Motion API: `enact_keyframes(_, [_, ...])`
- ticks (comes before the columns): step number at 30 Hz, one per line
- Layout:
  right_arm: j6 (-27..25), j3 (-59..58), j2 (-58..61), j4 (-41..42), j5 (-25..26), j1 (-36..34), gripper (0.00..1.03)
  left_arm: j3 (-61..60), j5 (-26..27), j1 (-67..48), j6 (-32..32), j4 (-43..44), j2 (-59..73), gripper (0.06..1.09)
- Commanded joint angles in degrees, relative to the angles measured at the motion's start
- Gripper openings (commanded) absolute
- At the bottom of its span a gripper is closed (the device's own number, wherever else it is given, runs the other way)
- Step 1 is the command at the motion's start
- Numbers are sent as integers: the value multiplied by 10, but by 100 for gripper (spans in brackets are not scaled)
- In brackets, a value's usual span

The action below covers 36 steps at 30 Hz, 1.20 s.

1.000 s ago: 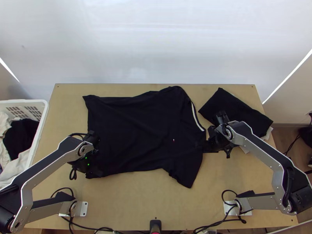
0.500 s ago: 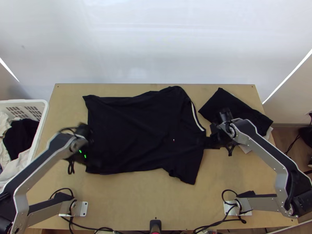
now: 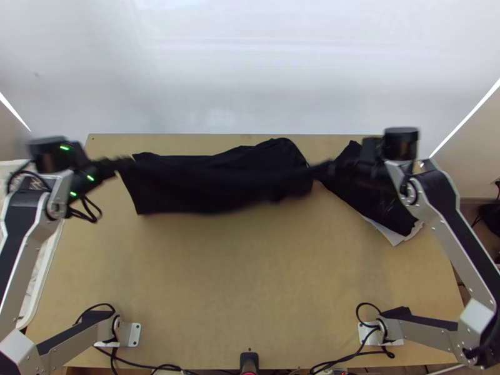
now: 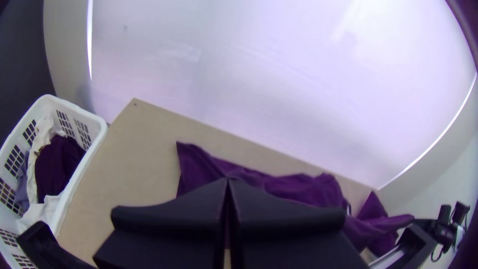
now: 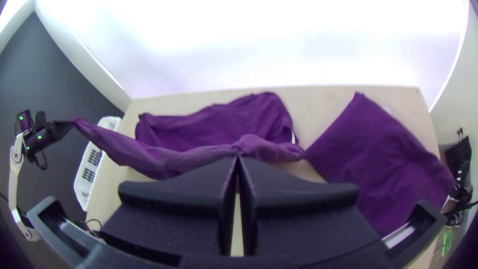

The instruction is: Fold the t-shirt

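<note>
Big change on the table [image 3: 250,269] just now. Left gripper [image 4: 228,180]: moved up from the near side, now above the table's left edge, clenched on one pulled-out end of the shirt [image 3: 212,187]. Shirt: spread wide a moment ago; now partly flat along the table's far side, partly lifted in a long, droopy strip. Right gripper [image 5: 238,159]: gone up and far too, now over the table's right part, clenched on the other end. Looks like the whole shirt being lifted off the table, maybe midway. Next, raise both ends higher and pull them wide apart. Could bunch in the middle or land crooked.

Just past the table's left edge, a white basket [image 4: 88,164] with clothes [image 4: 57,164] inside. Close to the left gripper, so maybe a bump on the way down. On the table's far right part, a dark pile [image 5: 378,164] with white cloth [image 3: 390,234] poking out. Right gripper close by, so maybe a snag there.
</note>
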Motion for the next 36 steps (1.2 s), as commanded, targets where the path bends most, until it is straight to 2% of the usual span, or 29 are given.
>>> enact_keyframes(1, [-2,47,-70,110,34,-17,3,57,13,77,-86,103,-20,9])
enact_keyframes(7, [-18,11,-218,182,69,-20,3,57,20,107,-106,187,-120,9])
enact_keyframes(10, [-29,-7,-302,191,80,-20,3,81,20,130,-113,191,-165,9])
enact_keyframes(16, [-65,-17,-450,105,118,-25,3,109,20,168,-118,138,-253,9])
enact_keyframes(21, [-87,-13,-531,29,118,-66,3,114,20,173,-115,97,-293,9])
enact_keyframes(28, [-96,-20,-562,6,118,-83,3,93,20,174,-111,80,-309,9])
enact_keyframes(33, [-90,-61,-526,42,117,-83,3,52,20,175,-111,72,-295,9])
enact_keyframes(36, [-70,-102,-482,52,115,-75,3,-5,21,176,-111,74,-285,9])
